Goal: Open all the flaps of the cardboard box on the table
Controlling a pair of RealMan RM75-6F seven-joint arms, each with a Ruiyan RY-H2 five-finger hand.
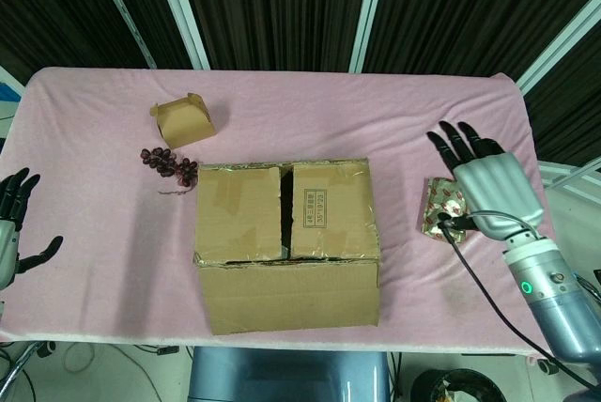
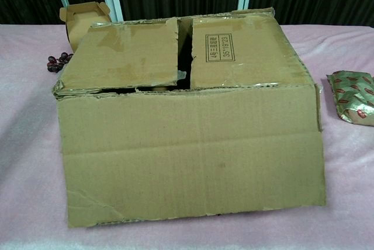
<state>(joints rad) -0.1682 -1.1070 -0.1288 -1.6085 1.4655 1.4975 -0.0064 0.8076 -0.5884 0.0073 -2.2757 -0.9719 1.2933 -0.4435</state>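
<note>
The cardboard box [image 1: 286, 242] sits in the middle of the bench [image 1: 310, 111], which has a pink cloth on it. The near flap [image 2: 193, 153] hangs down over the front of the box. Two top flaps [image 1: 282, 211] lie flat and closed, with a dark gap between them.

The right hand [image 1: 488, 181] is up over the right side of the bench with its fingers spread wide, holding nothing. A shiny packet [image 1: 443, 208] lies just under it.

The left hand [image 1: 14, 228] is at the left edge, fingers apart, empty.

A small paper box [image 1: 182, 119] and dark grapes [image 1: 169, 162] lie behind the box to the left.
</note>
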